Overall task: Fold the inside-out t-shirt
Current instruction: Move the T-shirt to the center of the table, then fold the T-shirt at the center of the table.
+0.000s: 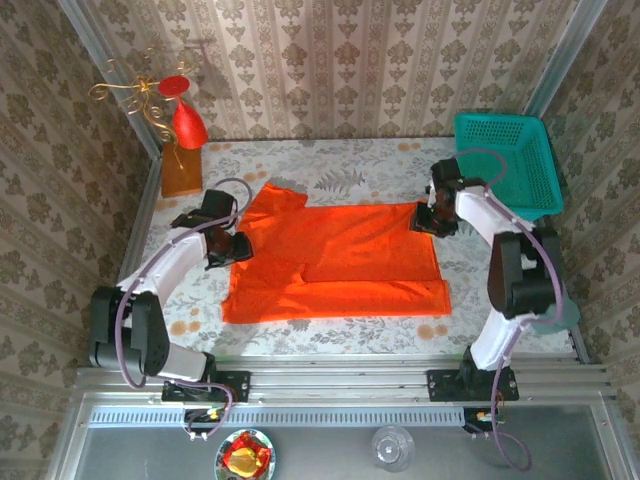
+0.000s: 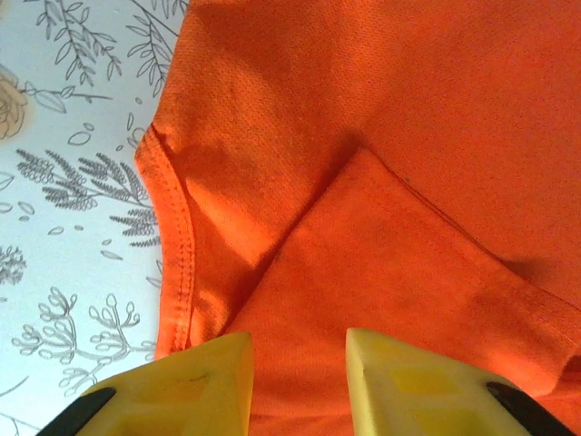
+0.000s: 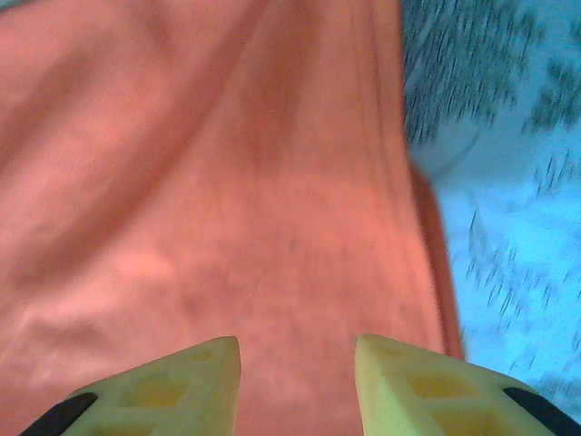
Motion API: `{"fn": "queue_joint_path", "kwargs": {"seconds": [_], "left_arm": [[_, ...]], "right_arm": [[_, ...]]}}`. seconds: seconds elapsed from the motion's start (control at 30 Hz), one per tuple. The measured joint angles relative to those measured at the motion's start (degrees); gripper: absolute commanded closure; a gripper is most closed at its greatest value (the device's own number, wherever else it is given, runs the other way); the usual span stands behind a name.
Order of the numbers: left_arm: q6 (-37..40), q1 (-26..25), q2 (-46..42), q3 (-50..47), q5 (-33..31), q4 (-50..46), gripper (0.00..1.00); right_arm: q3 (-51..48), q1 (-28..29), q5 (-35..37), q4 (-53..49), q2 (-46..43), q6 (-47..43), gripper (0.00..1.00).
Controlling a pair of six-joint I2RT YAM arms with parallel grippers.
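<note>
- Orange-red cloth: the inside-out t-shirt [image 1: 335, 265] lies partly folded at the middle of the floral tabletop [image 1: 330, 165], long side running 9 to 3 o'clock.
- One short sleeve juts out at the shirt's 11 o'clock corner. A wide folded-over band runs along the 6 o'clock side.
- The surface is mostly smooth, with shallow creases. A doubled layer sits over the 8 o'clock quarter.
- The left gripper [image 1: 228, 245] is at the shirt's 9 o'clock edge. Its wrist view shows a curved, stitched edge on the left and a flap with a pointed corner lying on top of the weave.
- Its yellow fingers [image 2: 195, 381] are spread, with the cloth showing in the gap between them. I cannot tell whether they touch it.
- The right gripper [image 1: 430, 220] is at the shirt's 2 o'clock corner.
- The right wrist view is blurred: soft ripples, with the shirt's edge toward 3 o'clock and tabletop beyond. Those fingers [image 3: 172, 386] are also apart, above the cloth.
- A teal basket [image 1: 505, 160] stands at the tabletop's 1 o'clock corner and a red cone ornament [image 1: 190, 125] at 11 o'clock.
</note>
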Motion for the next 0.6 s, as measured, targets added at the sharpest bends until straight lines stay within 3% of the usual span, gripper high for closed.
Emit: {"fn": "queue_joint_path", "kwargs": {"seconds": [0.37,0.6], "left_arm": [[2.56,0.35,7.28,1.64,0.63,1.88,0.68],[3.32,0.76,7.65,1.64,0.63,1.92,0.68]], "right_arm": [[29.0,-0.55,9.38,-6.25,22.8,-4.85,0.69],[36.54,-0.66,11.37,-9.73,29.35,-6.58,0.79]]}}
